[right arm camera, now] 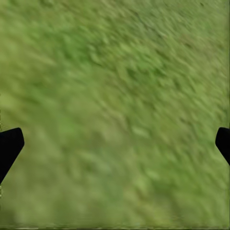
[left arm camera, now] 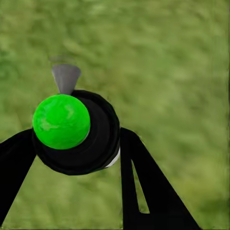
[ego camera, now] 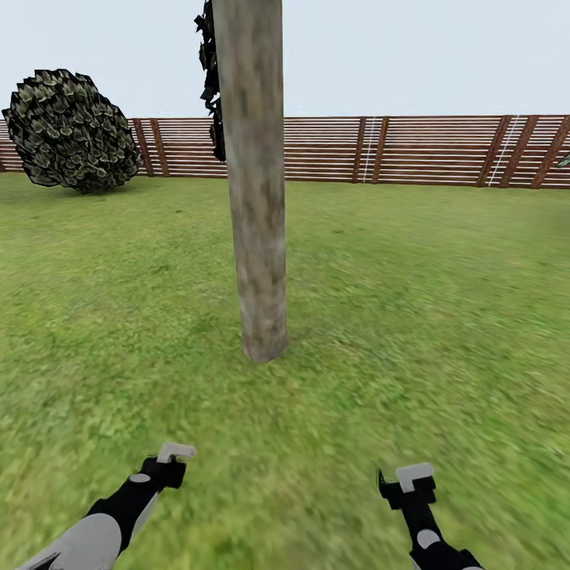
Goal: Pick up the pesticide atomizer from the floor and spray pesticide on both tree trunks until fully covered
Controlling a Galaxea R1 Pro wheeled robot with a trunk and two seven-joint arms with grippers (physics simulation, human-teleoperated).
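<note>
Nearest, the left gripper (left arm camera: 79, 153) has its fingers clenched on the atomizer (left arm camera: 76, 132), a black body with a green cap and a grey nozzle, held low over the grass (ego camera: 412, 332). The right gripper (right arm camera: 115, 143) hangs released and empty. So pickup looks done and spraying is the step in hand. Ahead, one trunk (ego camera: 255, 190) stands on the lawn, showing no white specks; the next move calls for raising the nozzle toward it. Beyond runs the fence (ego camera: 427, 150). No writing is legible.
</note>
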